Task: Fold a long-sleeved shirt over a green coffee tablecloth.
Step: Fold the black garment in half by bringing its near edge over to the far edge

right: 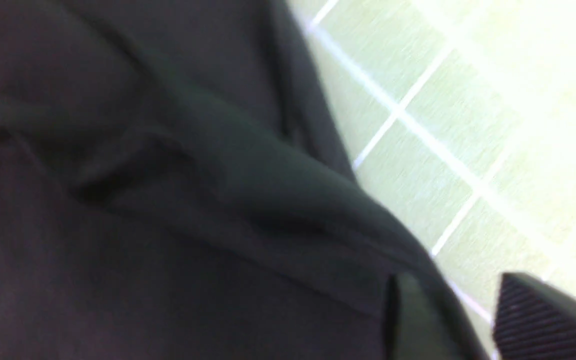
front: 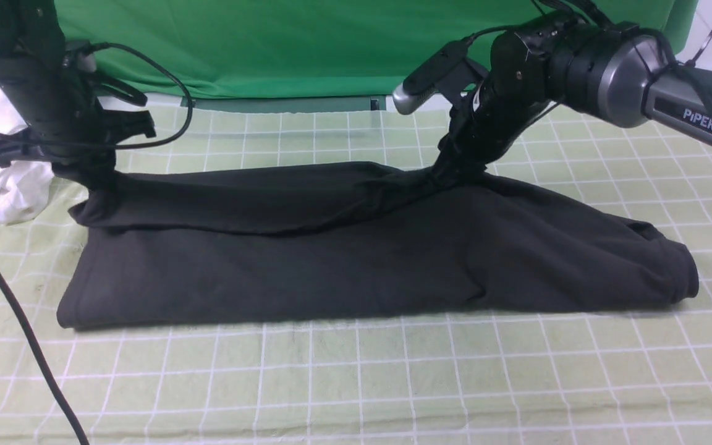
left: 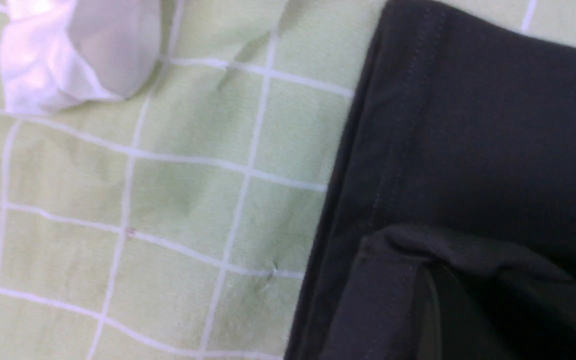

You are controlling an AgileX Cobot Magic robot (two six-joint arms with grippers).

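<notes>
Long-sleeved shirt (front: 362,259) — black, folded on gridded green coffee tablecloth (front: 356,371); crumpled white garment (front: 10,185) beside left gripper (front: 99,179), which pinches the shirt; right gripper (front: 449,170) parted.

Crumpled white garment (front: 19,188) far L, plain green fabric (front: 331,43) hung at rear.

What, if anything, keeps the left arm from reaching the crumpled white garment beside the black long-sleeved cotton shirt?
Probably only its grip on the shirt. The crumpled white garment lies beside the left gripper, which sits at a corner of the black shirt; only bare pale-green grid tablecloth separates them.
</notes>
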